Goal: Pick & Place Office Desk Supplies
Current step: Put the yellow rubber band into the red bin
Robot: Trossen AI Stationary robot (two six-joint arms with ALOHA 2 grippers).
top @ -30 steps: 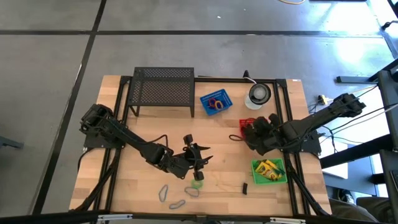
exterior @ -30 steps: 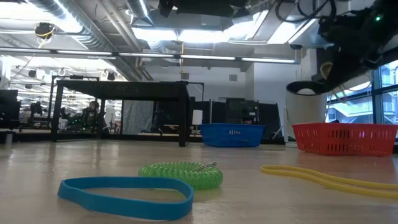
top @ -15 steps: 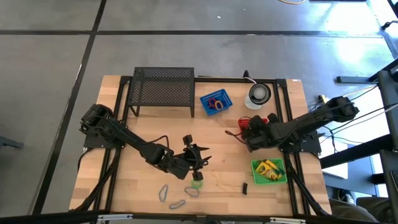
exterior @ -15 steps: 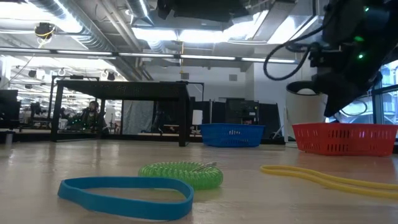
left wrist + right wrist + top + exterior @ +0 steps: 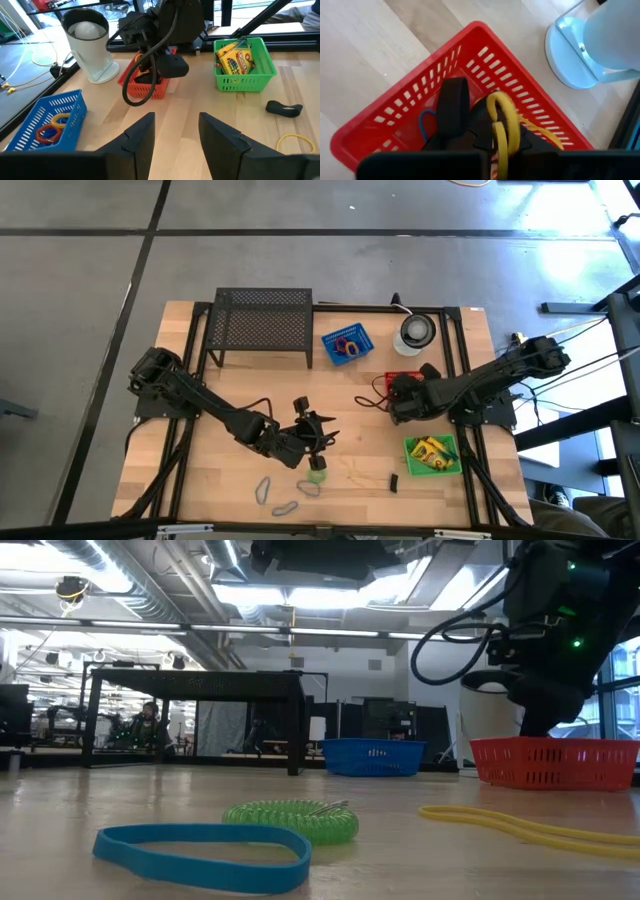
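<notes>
I see a yellow rubber band point(image 5: 501, 125) draped over my right claw point(image 5: 480, 134), whose fingers sit nearly together down inside the red basket point(image 5: 395, 120); the band hangs across them, and I cannot tell whether it is truly pinched. A thin blue band point(image 5: 422, 122) lies on that basket's floor beside the fingers. The red basket stands on the right side of the worktop point(image 5: 360, 470), just near of the white-and-dark disc point(image 5: 415, 332). Farther left, by the black mesh rack point(image 5: 262, 325), the blue basket point(image 5: 346, 343) holds red and orange bands. Nearer to me on the right, the green basket point(image 5: 432, 456) carries the crayon boxes point(image 5: 235, 54), lying tilted. A small black band point(image 5: 393, 483) lies on the bare wood just left of the green basket. My left claw point(image 5: 314, 442) hangs over the middle of the worktop with its fingers spread apart and nothing between them. Near it sit a green coil point(image 5: 292, 820), a blue band point(image 5: 200, 852) and another yellow band point(image 5: 520, 826) flat on the wood.
</notes>
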